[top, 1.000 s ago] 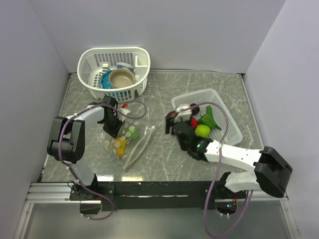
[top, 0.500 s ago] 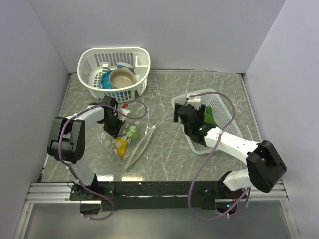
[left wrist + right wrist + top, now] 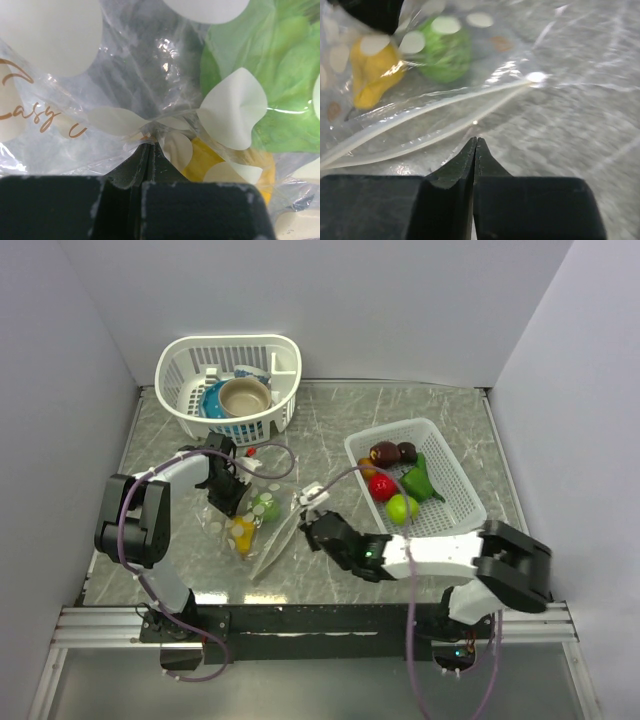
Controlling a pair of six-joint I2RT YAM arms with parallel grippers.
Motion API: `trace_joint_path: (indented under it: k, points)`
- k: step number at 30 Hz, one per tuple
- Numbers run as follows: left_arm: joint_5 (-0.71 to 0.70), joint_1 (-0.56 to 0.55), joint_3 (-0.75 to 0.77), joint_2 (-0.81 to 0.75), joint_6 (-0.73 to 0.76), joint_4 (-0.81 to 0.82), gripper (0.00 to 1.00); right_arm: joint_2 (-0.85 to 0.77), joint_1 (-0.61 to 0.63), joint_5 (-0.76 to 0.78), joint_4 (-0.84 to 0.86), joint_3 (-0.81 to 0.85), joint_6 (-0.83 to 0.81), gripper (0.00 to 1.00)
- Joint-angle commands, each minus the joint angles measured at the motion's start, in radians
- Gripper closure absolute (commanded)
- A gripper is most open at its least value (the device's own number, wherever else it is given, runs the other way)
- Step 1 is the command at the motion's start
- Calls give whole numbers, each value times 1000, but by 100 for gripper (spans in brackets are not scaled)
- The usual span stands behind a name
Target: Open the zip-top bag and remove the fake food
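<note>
Remote check, both wrist cams + top cam. The zip-top bag (image 3: 262, 522) lies flat on the grey marble-look table (image 3: 330, 420), left of centre. It is clear, floppy, crinkled film w/ white polka dots, and the zip strip shows as a pale double rib along its right edge. Brown script (image 3: 30, 117) on the film reads approx "Easy"; rest illegible. Fake food (image 3: 445, 50) in the bag: a smooth yellow piece (image 3: 240, 532) and a rounded green piece (image 3: 265, 507) w/ leafy ribbing. Other pieces sit in the white mesh tray (image 3: 455, 490) at right: dark maroon (image 3: 385, 452), red (image 3: 383, 487), lime-green (image 3: 403, 506), green (image 3: 420, 480). Left gripper (image 3: 228, 502) is at the bag's upper-left side, fingers together, clamped on a fold of the film per left wrist cam. Right gripper (image 3: 308, 528) has fingers pressed together w/ nothing between them, tips just beside the zip strip on the bag's right side; I can't tell if they touch it. White slotted basket (image 3: 190, 390) w/ bowls (image 3: 243, 397) stands at rear left, apart from the bag
</note>
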Motion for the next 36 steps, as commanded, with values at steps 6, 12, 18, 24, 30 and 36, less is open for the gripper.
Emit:
trace_joint_path:
  k: [6,12,18,24,30,36]
  points:
    - [0,3,11,-42,7,-15,99,246,31,-108,124,186,-14,100]
    - [4,1,7,-43,14,-17,99,361,30,-141,122,261,-16,83]
    - [16,3,14,-46,16,-27,99,449,27,-89,130,321,-21,29]
    - [32,0,14,-48,43,-56,99,486,-8,-7,253,347,-86,19]
    - [41,1,-9,-66,83,-78,99,545,-79,-19,250,433,-90,14]
    - [39,0,-26,-68,103,-84,99,575,-96,-79,240,491,-80,14]
